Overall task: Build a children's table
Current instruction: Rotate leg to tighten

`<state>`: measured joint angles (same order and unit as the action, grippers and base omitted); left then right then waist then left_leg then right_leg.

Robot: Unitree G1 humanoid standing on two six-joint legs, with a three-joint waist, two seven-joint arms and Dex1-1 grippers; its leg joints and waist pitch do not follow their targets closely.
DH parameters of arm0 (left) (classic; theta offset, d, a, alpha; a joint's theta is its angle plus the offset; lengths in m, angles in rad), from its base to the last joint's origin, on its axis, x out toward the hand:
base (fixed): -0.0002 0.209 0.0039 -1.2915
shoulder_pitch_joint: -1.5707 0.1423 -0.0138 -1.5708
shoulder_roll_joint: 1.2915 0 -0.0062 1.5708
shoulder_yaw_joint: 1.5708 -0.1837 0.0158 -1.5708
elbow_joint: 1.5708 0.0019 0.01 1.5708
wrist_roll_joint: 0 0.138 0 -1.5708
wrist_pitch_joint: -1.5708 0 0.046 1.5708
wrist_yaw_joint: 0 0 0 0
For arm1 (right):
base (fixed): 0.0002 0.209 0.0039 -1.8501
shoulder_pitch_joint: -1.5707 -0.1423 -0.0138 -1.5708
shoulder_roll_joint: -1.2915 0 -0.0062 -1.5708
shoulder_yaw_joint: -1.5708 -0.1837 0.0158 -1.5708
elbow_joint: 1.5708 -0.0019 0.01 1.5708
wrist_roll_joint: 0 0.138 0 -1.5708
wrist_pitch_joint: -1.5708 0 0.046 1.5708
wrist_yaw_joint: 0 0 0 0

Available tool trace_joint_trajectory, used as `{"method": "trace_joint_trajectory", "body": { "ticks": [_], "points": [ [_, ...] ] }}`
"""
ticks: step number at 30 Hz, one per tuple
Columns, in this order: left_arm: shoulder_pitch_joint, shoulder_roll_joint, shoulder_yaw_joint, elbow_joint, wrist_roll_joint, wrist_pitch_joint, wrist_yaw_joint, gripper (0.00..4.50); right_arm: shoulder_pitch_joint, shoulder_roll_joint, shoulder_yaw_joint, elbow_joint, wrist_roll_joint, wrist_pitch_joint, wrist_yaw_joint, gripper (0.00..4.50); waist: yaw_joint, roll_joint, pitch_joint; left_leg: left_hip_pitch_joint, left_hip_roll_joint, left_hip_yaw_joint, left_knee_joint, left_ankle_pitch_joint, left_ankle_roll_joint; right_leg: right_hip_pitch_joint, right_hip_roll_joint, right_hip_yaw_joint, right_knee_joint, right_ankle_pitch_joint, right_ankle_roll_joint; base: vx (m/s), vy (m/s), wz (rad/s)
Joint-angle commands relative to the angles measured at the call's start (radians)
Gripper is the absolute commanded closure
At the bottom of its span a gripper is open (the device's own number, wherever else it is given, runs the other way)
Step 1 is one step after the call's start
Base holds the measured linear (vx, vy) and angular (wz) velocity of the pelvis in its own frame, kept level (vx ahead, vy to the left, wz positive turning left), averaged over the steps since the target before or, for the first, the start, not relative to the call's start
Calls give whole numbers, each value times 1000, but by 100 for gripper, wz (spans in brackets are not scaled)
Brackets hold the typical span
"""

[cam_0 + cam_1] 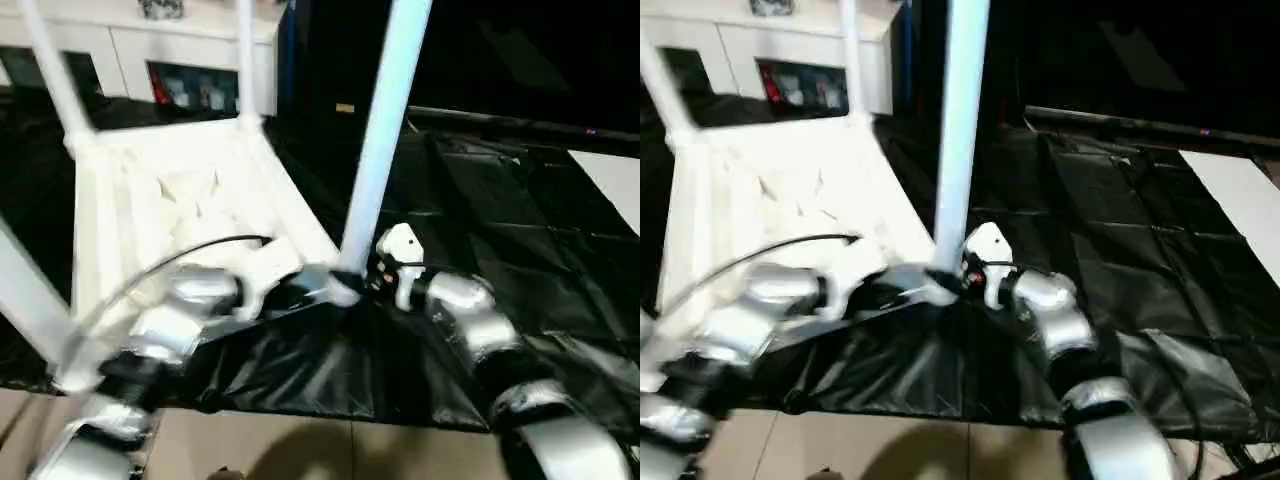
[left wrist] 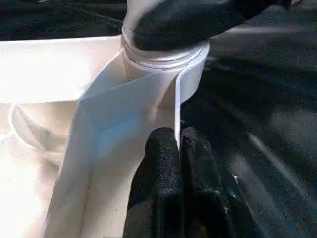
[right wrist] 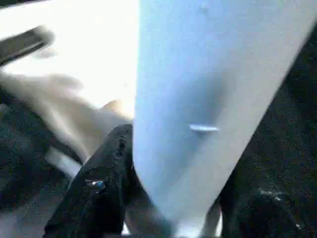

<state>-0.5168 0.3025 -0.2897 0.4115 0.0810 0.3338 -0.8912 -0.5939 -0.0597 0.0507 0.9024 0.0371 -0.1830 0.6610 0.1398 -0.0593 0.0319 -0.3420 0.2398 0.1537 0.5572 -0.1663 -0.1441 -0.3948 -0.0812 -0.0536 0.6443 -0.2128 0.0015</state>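
Tabletop (image 1: pixel 190 200) lies upside-down on black sheeting (image 1: pixel 480 250), ribbed underside up. Legs stand up from its corners: two at the far corners, one at the near-left edge of the head view, and the near-right leg (image 1: pixel 380 140) rising from its corner socket (image 2: pixel 166 59).

Step in hand, as I read it: seating that near-right leg.

Left claw (image 2: pixel 178 148): fingers pressed together, pinching the thin rim wall of the top just beside the socket. Looks like it's there to steady the top.

Right claw (image 3: pixel 173 198): one black finger (image 3: pixel 99 183) lies against the leg low down, the other sits on the far side w/ the leg between. Whether they actually clamp it, can't tell; frames too blurred. In the left wrist view a black finger (image 2: pixel 188 22) wraps the leg base right above the socket.

Leg looks upright, base at the socket mouth; depth of seating not readable.

Next move prob. calls for: firm hold on the leg, press or twist it down into the socket while the left claw keeps the top from shifting. Risk: top skids on the slick sheeting.
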Motion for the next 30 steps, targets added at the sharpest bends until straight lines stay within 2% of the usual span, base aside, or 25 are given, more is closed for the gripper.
{"method": "trace_joint_trajectory", "body": {
  "ticks": [1, 2, 3, 4, 5, 7, 10, 11, 12, 13, 15, 17, 20, 21, 22, 23, 24, 26, 27, 30],
  "points": [
    [-19, -89, -51, 26, 14, 33, 88, 450, 24, 98, 72, 23, -48, 46, -71, 236, -8, 11, -36, -1, -20, 14, -68, -347, -13, 27, -45, 31, -120, -471, -84, 0, 0, 0],
    [-19, -91, -52, 26, 15, 34, 88, 450, 24, 101, 72, 23, -48, 46, -73, 236, -8, 10, -36, -1, -20, 14, -68, -351, -12, 26, -45, 31, -123, -475, -80, 0, 0, 0],
    [-22, -99, -59, 28, 22, 38, 88, 450, 22, 118, 73, 22, -46, 45, -81, 236, -8, 16, -38, 0, -19, 13, -68, -356, -11, 25, -45, 31, -121, -471, -79, 0, 0, 0],
    [-28, -116, -69, 34, 35, 44, 89, 450, 14, 156, 76, 16, -43, 34, -92, 236, -9, 14, -38, 0, -19, 14, -68, -361, -7, 23, -43, 31, -123, -457, -80, 0, 0, 0],
    [-30, -119, -72, 36, 37, 42, 87, 450, 9, 168, 77, 14, -41, 28, -91, 236, -9, 17, -38, 0, -19, 14, -68, -373, -4, 21, -42, 32, -125, -454, -80, 0, 0, 0],
    [-30, -110, -76, 32, 39, 30, 74, 450, 2, 174, 71, 4, -26, 28, -78, 179, -9, 17, -38, 0, -20, 13, -69, -390, 1, 20, -41, 30, -127, -466, -76, 0, 0, 0],
    [-13, -63, -70, 6, 19, -9, 14, 450, -3, 142, 42, -23, 14, 52, -25, 168, -9, 15, -38, -2, -20, 10, -72, -399, 5, 21, -44, 30, -130, -496, -66, 0, 0, 0],
    [-6, -49, -63, -4, 14, -6, 1, 450, -3, 126, 38, -31, 22, 57, -6, 137, -9, 15, -42, -7, -18, 10, -72, -382, 4, 23, -44, 31, -128, -470, -67, 0, 0, 0],
    [-2, -42, -58, -9, 11, -2, -6, 450, -3, 115, 37, -36, 26, 60, 4, 137, -7, 17, -44, -6, -17, 9, -72, -368, 4, 23, -44, 32, -124, -441, -75, 0, 0, 0],
    [7, -26, -54, -19, 2, -32, -37, 450, -3, 94, 38, -39, 28, 63, 24, 131, -8, 16, -44, -11, -16, 12, -71, -340, 8, 25, -40, 33, -116, -364, -101, 0, 0, 0],
    [23, -4, -45, -40, -15, -54, -81, 450, -4, 60, 44, -40, 22, 62, 57, 124, -9, 15, -44, -15, -14, 13, -71, -320, 9, 28, -39, 33, -113, -327, -112, 0, 0, 0],
    [44, 30, -36, -72, -44, -70, -144, 450, -5, 9, 55, -43, 23, 67, 149, 124, -7, 16, -49, -16, -14, 16, -67, -261, 13, 35, -37, 33, -100, -215, -144, 0, 0, 0],
    [62, 70, -36, -99, -71, -93, -220, 450, -4, -42, 71, -55, 30, 65, 273, 124, -5, 20, -52, -12, -14, 22, -59, -207, 29, 37, -32, 33, -89, -87, -186, 19, 4, 0],
    [70, 93, -38, -107, -90, -110, -266, 450, 1, -73, 88, -74, 37, 68, 366, 124, -5, 20, -54, -14, -15, 21, -58, -190, 31, 41, -32, 33, -83, -55, -193, 52, 19, -1],
    [70, 94, -38, -108, -91, -110, -267, 450, 1, -74, 88, -74, 37, 68, 368, 124, -6, 21, -56, -17, -16, 20, -56, -163, 37, 47, -29, 30, -78, -2, -203, 52, 19, -1],
    [74, 102, -38, -111, -99, -116, -285, 450, 2, -87, 96, -80, 38, 67, 405, 124, -6, 22, -57, -12, -16, 22, -53, -143, 45, 45, -27, 29, -74, 49, -216, 0, 0, 0],
    [80, 127, -38, -113, -121, -123, -342, 450, -2, -121, 115, -85, 41, 64, 511, 124, -7, 21, -56, -13, -16, 22, -53, -139, 49, 46, -27, 29, -73, 63, -222, 0, 0, 0],
    [81, 135, -38, -114, -128, -124, -359, 450, -4, -131, 122, -86, 46, 67, 544, 124, -3, 21, -56, -11, -15, 27, -50, -138, 60, 47, -27, 27, -72, 78, -236, 0, 0, 0],
    [82, 151, -40, -109, -139, -121, -400, 450, -6, -150, 139, -93, 56, 78, 618, 150, -2, 19, -56, -11, -15, 28, -49, -139, 62, 48, -27, 27, -72, 77, -239, 0, 0, 0],
    [78, 163, -43, -100, -141, -133, -423, 450, -9, -164, 153, -97, 61, 87, 673, 161, 0, 19, -54, -10, -12, 29, -51, -162, 62, 47, -31, 28, -74, 37, -242, 0, 0, 0]
  ]
}}
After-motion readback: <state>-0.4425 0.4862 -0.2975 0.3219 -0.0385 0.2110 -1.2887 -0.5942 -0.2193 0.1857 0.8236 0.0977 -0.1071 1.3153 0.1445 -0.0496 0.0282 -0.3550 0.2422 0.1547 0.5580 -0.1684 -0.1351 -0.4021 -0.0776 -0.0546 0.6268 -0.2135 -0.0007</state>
